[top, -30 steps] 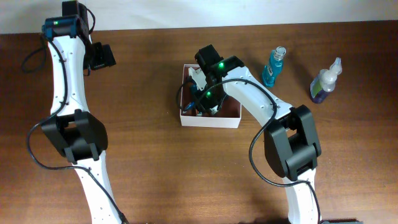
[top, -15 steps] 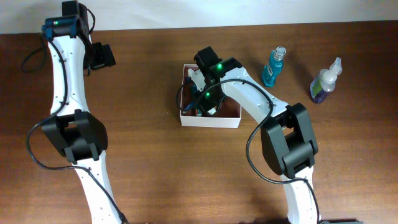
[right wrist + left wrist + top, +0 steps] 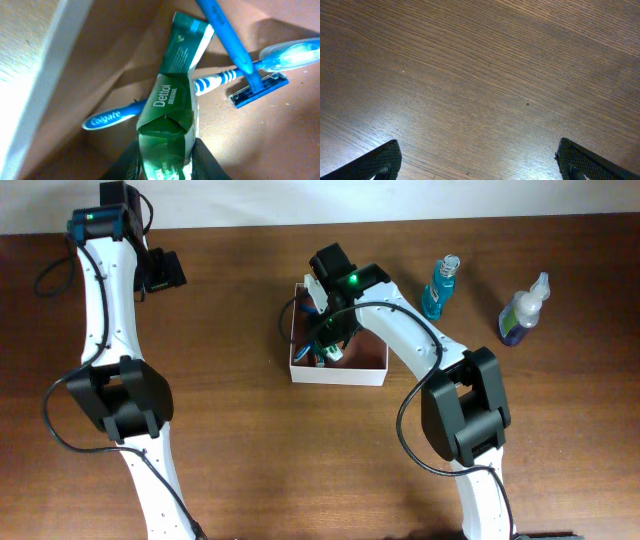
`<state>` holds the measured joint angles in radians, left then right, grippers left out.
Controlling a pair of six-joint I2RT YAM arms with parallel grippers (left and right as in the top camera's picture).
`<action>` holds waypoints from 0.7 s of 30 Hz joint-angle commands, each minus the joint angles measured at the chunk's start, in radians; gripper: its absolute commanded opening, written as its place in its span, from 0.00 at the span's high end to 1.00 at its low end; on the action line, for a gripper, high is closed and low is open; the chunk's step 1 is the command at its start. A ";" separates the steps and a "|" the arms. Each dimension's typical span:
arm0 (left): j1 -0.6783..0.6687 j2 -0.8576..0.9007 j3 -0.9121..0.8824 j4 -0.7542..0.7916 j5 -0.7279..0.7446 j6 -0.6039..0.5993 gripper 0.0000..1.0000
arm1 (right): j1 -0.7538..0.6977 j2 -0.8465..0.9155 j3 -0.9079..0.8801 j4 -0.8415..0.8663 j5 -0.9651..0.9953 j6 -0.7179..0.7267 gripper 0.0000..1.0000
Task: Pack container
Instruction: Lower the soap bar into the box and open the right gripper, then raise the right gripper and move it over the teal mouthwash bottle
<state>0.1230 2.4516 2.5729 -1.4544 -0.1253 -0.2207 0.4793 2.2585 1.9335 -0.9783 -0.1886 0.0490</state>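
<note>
Our right gripper [image 3: 165, 162] clamps a green cardboard Dettol pack [image 3: 172, 95] by the left wall of the square white-walled container [image 3: 338, 375]. Our left gripper [image 3: 480, 162] gapes wide above the brown wooden table [image 3: 485, 75].

Overhead hangs high and looks straight down, taking in much of the table [image 3: 250, 440], part of both arms, and the container [image 3: 338, 375] near centre. Left wrist sits low over bare wood, facing the tabletop at a slant, and the left gripper [image 3: 480, 167] shows only as two fingertips [image 3: 377, 162] in the bottom corners. Right wrist is in very tight, peering down into the container past a soap box [image 3: 167, 125] held in the right gripper [image 3: 167, 165]. The container's inside is what it shares with overhead; left wrist shares only wood.
</note>
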 commanded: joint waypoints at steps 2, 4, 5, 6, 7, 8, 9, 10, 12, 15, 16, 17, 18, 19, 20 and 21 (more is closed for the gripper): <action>0.004 -0.017 -0.005 0.000 -0.011 0.005 0.01 | 0.004 0.003 0.072 -0.009 -0.044 0.105 0.75; 0.004 -0.017 -0.005 0.000 -0.011 0.005 0.01 | 0.004 0.003 0.086 -0.008 -0.044 0.118 0.75; 0.004 -0.017 -0.005 0.000 -0.011 0.005 0.01 | 0.004 0.003 0.090 -0.008 -0.043 0.118 0.75; 0.005 -0.017 -0.005 0.000 -0.011 0.005 0.01 | 0.004 0.003 0.090 -0.008 -0.043 0.118 0.75; 0.005 -0.017 -0.005 0.000 -0.011 0.005 0.01 | 0.004 0.003 0.090 -0.009 -0.043 0.117 0.75; 0.005 -0.017 -0.005 0.000 -0.011 0.005 0.00 | 0.004 0.003 0.090 -0.013 -0.038 0.117 0.75; 0.005 -0.017 -0.005 0.000 -0.011 0.005 0.00 | 0.004 0.005 0.089 -0.017 -0.027 0.117 0.75; 0.005 -0.017 -0.005 0.000 -0.011 0.005 0.01 | 0.004 0.005 0.087 -0.018 -0.015 0.117 0.75; 0.005 -0.017 -0.005 0.000 -0.011 0.005 0.01 | 0.004 0.005 0.086 -0.020 0.017 0.117 0.75; 0.004 -0.017 -0.005 0.000 -0.011 0.005 0.01 | 0.003 0.005 0.087 -0.011 0.032 0.117 0.69; 0.004 -0.017 -0.005 0.000 -0.011 0.005 0.01 | 0.003 0.003 0.092 -0.009 0.032 0.118 0.68; 0.005 -0.017 -0.005 0.000 -0.011 0.005 0.01 | 0.001 0.003 0.098 -0.010 0.032 0.118 0.67; 0.005 -0.017 -0.005 0.000 -0.011 0.005 0.01 | -0.002 0.002 0.111 -0.012 0.032 0.121 0.66; 0.005 -0.017 -0.005 0.000 -0.011 0.005 0.00 | -0.005 0.000 0.126 -0.014 0.033 0.127 0.66; 0.005 -0.017 -0.005 0.000 -0.011 0.005 0.01 | -0.010 -0.002 0.143 -0.017 0.036 0.136 0.64; 0.004 -0.017 -0.005 0.000 -0.011 0.005 0.01 | -0.017 -0.006 0.167 -0.023 0.046 0.151 0.64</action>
<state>0.1230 2.4516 2.5729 -1.4544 -0.1253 -0.2207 0.4763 2.2585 2.0293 -0.9981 -0.1730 0.1650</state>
